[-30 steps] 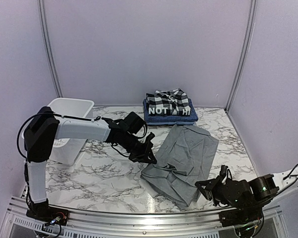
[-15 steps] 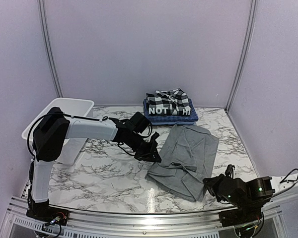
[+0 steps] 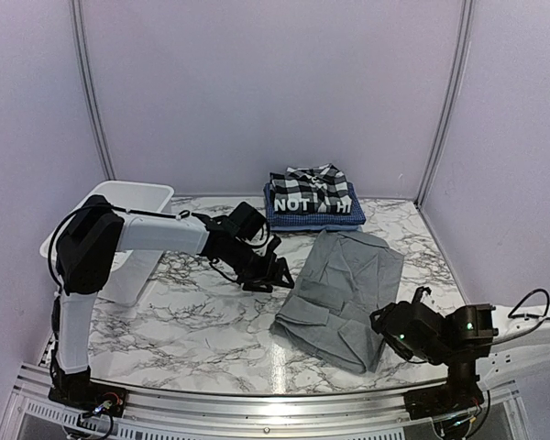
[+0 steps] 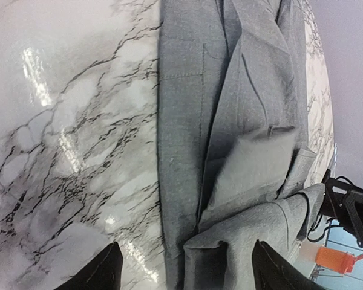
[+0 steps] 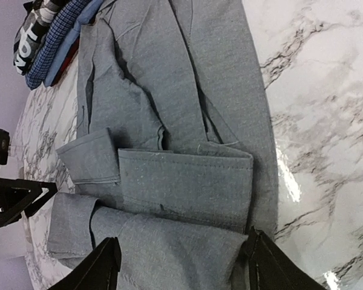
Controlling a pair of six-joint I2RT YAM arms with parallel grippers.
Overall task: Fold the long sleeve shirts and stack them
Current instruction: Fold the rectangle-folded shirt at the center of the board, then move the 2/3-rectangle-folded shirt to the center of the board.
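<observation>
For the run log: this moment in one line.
left gripper: open | right gripper: open | grey shirt: partly folded | stack: three shirts

Four shirts: one grey shirt [image 3: 344, 293] by both sets of jaws, three folded beyond them: lettered plaid shirt, blue checked shirt [image 3: 310, 221], plain blue shirt. One white tub [image 3: 119, 203]. Two grippers: left gripper [image 3: 275, 275], right gripper [image 3: 381, 326].

Left arm [image 3: 160, 236] crosses the open table [image 3: 192, 321] between white tub [image 3: 133, 188] and grey shirt [image 3: 348, 275]
</observation>
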